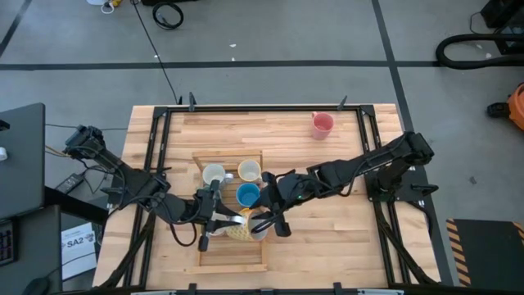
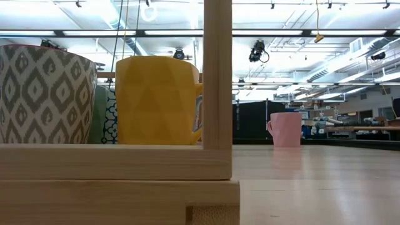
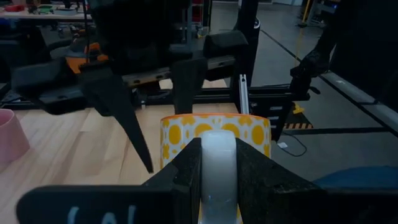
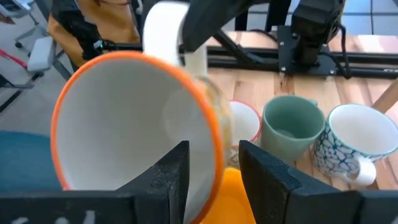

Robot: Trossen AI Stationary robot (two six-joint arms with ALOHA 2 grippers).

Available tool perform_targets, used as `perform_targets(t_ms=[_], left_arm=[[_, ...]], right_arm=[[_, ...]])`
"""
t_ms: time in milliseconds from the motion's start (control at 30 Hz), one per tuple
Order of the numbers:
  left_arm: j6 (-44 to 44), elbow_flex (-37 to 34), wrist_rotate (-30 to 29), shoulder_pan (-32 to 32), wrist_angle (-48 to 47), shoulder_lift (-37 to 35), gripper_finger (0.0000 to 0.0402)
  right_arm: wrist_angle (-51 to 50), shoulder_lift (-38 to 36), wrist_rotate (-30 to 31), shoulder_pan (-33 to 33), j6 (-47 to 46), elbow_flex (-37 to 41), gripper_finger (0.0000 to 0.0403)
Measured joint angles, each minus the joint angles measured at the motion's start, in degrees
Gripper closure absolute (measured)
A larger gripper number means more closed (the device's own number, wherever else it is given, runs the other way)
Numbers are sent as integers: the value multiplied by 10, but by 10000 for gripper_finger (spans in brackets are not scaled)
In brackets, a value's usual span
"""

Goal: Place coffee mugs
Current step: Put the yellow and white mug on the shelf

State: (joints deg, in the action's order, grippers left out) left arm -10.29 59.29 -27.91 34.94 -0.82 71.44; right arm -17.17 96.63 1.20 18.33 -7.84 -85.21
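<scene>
- Both grippers meet at one orange-patterned mug (image 3: pixel 214 134) low in the middle of the high view: the left gripper (image 3: pixel 216 163) is clenched on its white handle (image 3: pixel 219 168), one finger each side.
- Right gripper (image 4: pixel 212 163) straddles the same mug's orange rim (image 4: pixel 124 62), one finger inside the white bowl and one outside, not yet closed on the wall.
- Crowding it inside the wooden tray (image 1: pixel 232 255) are a yellow mug (image 2: pixel 157 100), a cream mug (image 1: pixel 214 174), a bright blue mug (image 1: pixel 248 195), a grey-green mug (image 4: pixel 291 127) and a white mug with blue tracery (image 4: pixel 357 143).
- Low view: a grey diamond-patterned mug (image 2: pixel 44 94) stands at left, and the tray's upright post (image 2: pixel 217 75) blocks the centre.
- Pink mug (image 1: pixel 322 124) stands alone, upper right of the table (image 1: pixel 344 238), well apart from the tray.
</scene>
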Motion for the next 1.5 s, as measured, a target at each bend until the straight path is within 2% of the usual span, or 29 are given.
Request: perform_targets(t_ms=[167, 467, 667, 1033, 1133, 1500], left_arm=[[0, 0, -4, 0, -3, 0, 326], [-14, 0, -14, -1, -9, 0, 325], [-36, 1, -1, -1, -10, 0, 295], [-22, 0, 34, -1, -28, -10, 207], [-36, 1, 36, -1, -58, -37, 205], [-116, 0, 36, 0, -268, -171, 214]], right_arm=[[9, 7, -12, 0, -1, 0, 276], [10, 10, 14, -6, -26, 0, 365], [12, 10, -2, -7, -31, 0, 369], [9, 10, -36, -5, -30, -1, 370], [8, 10, -36, -4, -31, -12, 370], [-4, 12, -32, -3, -46, -52, 370]])
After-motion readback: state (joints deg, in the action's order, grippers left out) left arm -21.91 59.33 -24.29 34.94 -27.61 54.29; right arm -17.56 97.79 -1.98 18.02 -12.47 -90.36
